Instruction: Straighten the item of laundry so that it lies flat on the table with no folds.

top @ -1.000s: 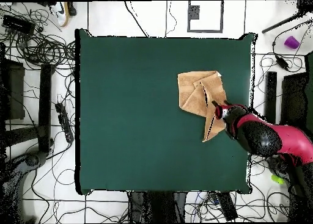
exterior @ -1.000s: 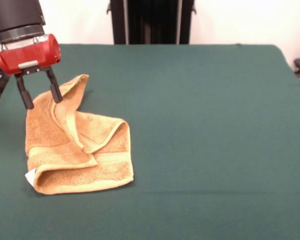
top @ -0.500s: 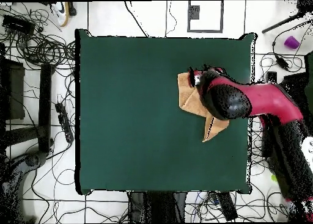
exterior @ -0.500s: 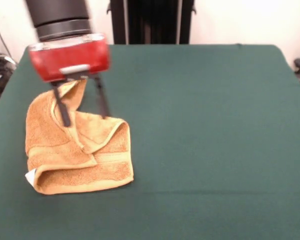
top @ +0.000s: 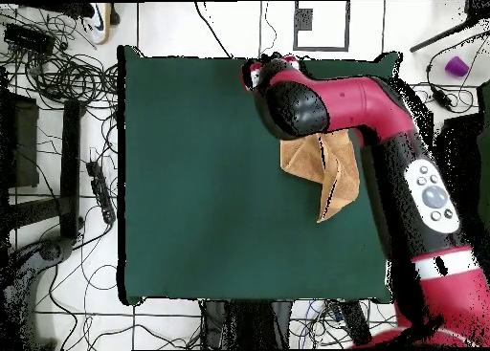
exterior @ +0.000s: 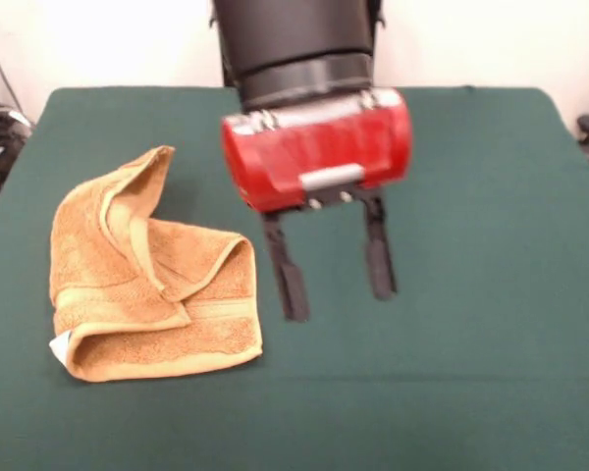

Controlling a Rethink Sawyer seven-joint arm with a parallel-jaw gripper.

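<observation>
The golden-orange towel (exterior: 147, 285) lies crumpled and folded over itself at the left of the green table (exterior: 471, 196), with its white tag (exterior: 59, 345) at the near left corner. My gripper (exterior: 336, 280) hangs open and empty over bare table just right of the towel, not touching it. In the overhead view the gripper (top: 255, 75) is near the table's far edge, and the arm crosses over part of the towel (top: 321, 170), which lies near the right side of the table (top: 191, 175).
Cables (top: 57, 70) and gear lie on the floor left of the table in the overhead view. A small purple object (top: 457, 66) sits on the floor at the upper right.
The gripper has swung from the towel's far left corner across and past the towel, out over bare table on its other side. The towel has not moved.
</observation>
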